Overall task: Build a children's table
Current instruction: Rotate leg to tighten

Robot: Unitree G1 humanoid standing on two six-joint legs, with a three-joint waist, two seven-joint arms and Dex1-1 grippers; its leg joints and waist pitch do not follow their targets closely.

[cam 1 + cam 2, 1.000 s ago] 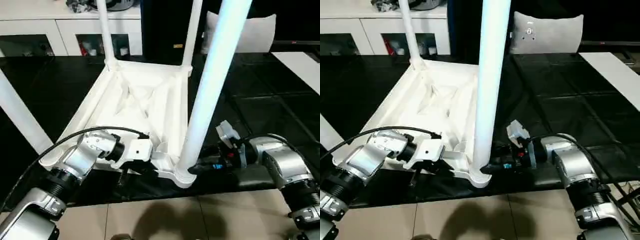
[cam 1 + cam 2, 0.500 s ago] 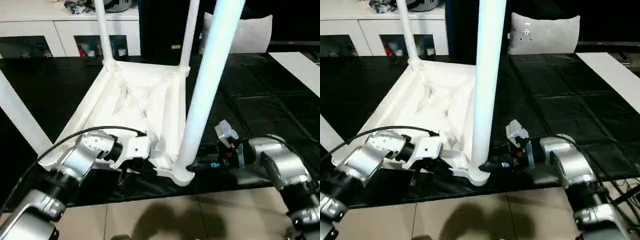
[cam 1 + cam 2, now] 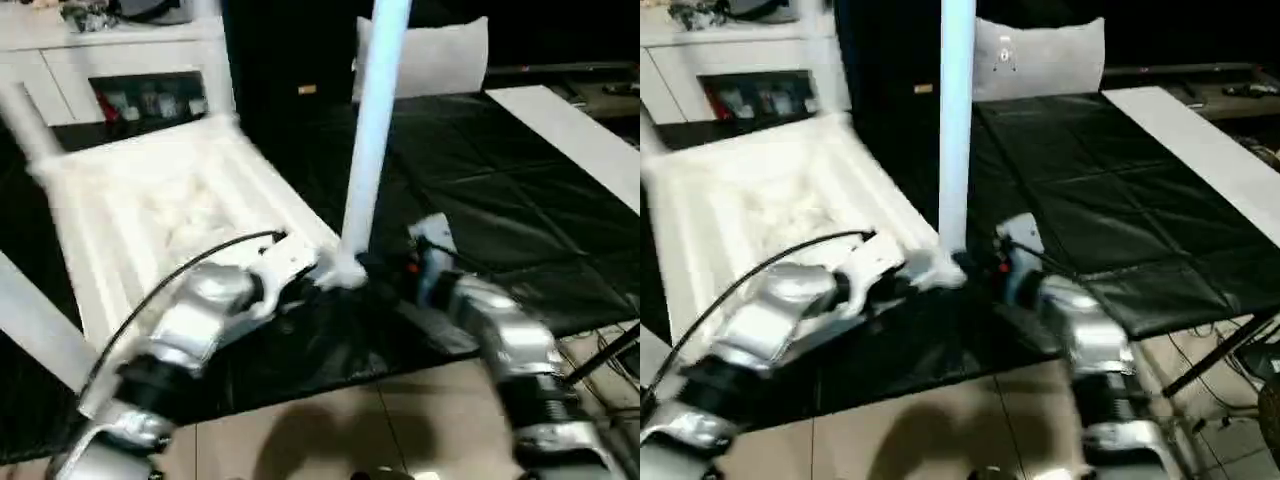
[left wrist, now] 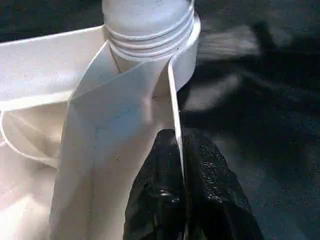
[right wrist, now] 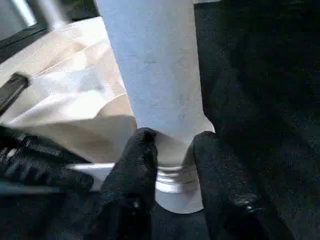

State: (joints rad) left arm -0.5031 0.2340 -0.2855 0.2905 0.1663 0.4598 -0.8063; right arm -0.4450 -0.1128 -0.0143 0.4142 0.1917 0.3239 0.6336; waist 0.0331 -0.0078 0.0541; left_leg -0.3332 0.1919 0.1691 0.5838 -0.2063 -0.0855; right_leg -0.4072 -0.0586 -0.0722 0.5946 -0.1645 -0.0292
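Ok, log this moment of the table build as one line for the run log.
left gripper: shut on tabletop rim | right gripper: fingers either side of leg base at corner socket | table upside down

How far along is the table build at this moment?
Done: the tabletop lies underside up with the near leg standing in its corner socket. In hand: the left pincer pinches the top's rim, and the right pincer brackets that leg's threaded base. Left: whether it is fully tightened is unclear.

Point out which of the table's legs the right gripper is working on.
The near-corner leg, standing upright between the two arms. The right gripper straddles its threaded base at the corner socket; the other legs stand off at the tabletop's remaining corners.
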